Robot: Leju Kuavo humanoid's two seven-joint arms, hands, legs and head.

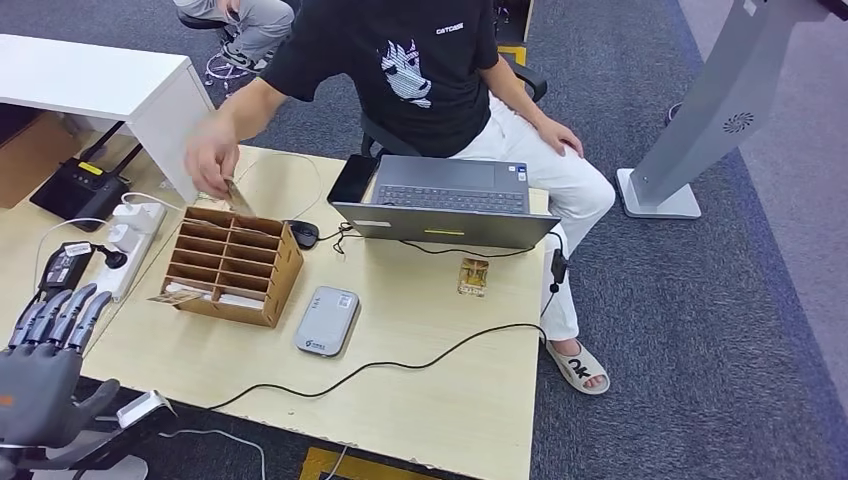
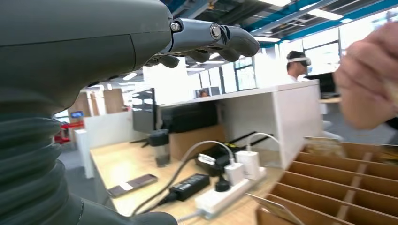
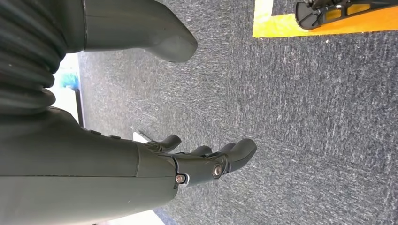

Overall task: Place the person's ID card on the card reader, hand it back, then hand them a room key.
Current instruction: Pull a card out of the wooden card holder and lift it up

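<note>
- the id card (image 1: 473, 276) lies on the table (image 1: 440, 400) right of the card reader (image 1: 327, 320), well apart from both robot hands.
- left hand (image 1: 45, 365) hovers at the table's left edge, fingers (image 1: 60, 315) spread, empty.
- right hand (image 3: 141, 164) hangs over carpet, fingers loosely apart, empty.
- the person's hand (image 1: 212, 158) holds a card (image 1: 237, 195) above the cardboard organizer (image 1: 235, 265), just left of the reader; a laptop (image 1: 445, 200) stands behind.
</note>
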